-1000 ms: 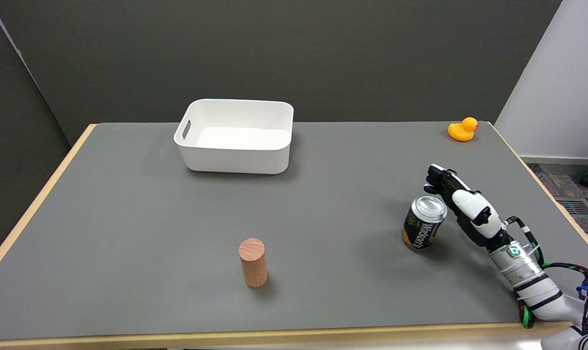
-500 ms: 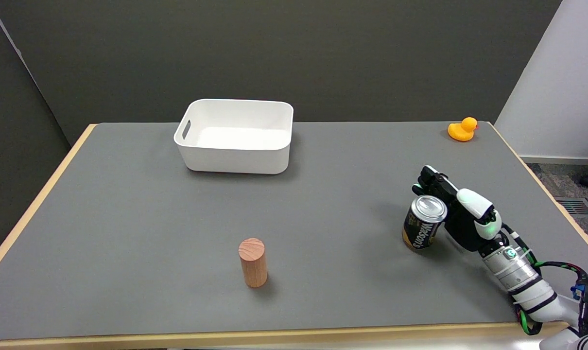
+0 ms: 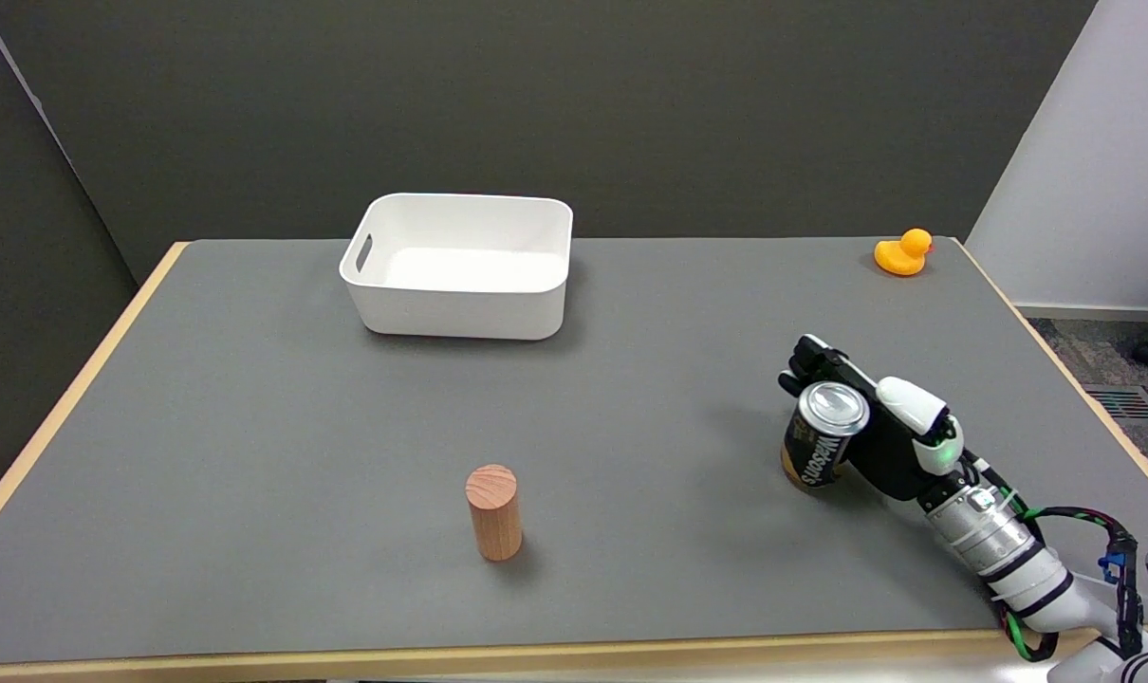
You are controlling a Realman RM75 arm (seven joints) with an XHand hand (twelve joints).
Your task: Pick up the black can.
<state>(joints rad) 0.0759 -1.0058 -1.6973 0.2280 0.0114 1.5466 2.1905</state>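
My right hand (image 3: 882, 427) is pressed vs the black can (image 3: 819, 436), fingers (image 3: 806, 363) curling round its far side. Can't tell if I grip it tight. Can stands on the gray surface (image 3: 631, 398), right side. Wood block (image 3: 493, 512), white bin (image 3: 460, 266) & yellow duck (image 3: 903, 253) sit well apart.

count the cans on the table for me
1. The black can stands at the table's near right, with the right hand against its far and right sides, fingers curling behind it. Nothing in view looks able to hide another.
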